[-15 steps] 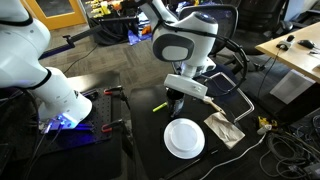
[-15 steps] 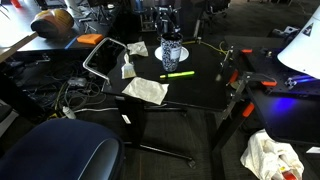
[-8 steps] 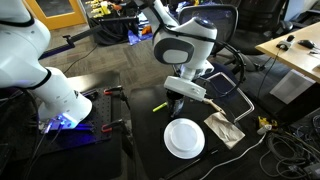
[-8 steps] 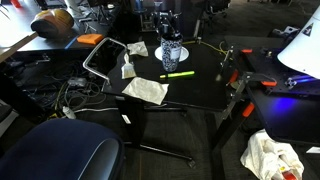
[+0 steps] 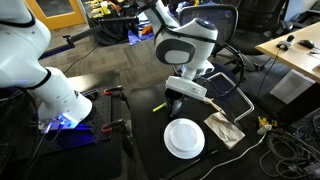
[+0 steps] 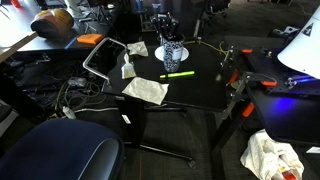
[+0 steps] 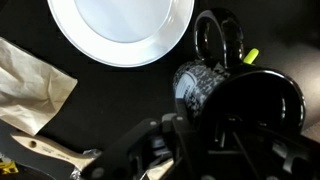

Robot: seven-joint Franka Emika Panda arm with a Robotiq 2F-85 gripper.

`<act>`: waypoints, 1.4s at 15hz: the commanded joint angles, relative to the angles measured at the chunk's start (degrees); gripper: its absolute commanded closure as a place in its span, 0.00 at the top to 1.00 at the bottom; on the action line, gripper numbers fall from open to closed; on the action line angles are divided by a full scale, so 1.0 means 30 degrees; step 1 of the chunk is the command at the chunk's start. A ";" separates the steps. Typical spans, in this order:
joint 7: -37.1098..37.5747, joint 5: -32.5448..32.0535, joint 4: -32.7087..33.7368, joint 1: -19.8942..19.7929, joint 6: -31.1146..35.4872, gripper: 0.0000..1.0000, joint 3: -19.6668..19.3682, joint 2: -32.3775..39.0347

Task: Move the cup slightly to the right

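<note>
Apparently the fingers (image 5: 177,104) sit at the small dark round cup (image 6: 172,52); whether they grip is unclear, and the rightward shift looks undone.

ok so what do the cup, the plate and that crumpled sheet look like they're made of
Cup: likely glazed ceramic, dark and glossy with a speckled pale pattern and a looped handle. Plate: smooth white, faint sheen, ceramic or plastic, can't tell. Sheet: brownish paper, matte and creased.

The small dark cup (image 6: 172,53), pale-speckled on its side, stands upright near the white plate (image 7: 120,30).
</note>
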 commanded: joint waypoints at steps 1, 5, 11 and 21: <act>0.0396 0.0003 0.0350 -0.0375 0.0110 0.00 0.0414 0.0205; 0.0486 0.0077 0.0568 -0.0411 0.0175 0.03 0.0474 0.0280; 0.1563 -0.0016 0.1321 -0.0414 0.0743 0.03 0.0279 0.0562; 0.6539 -0.2151 0.3892 -0.0061 0.1684 0.03 -0.0611 0.2108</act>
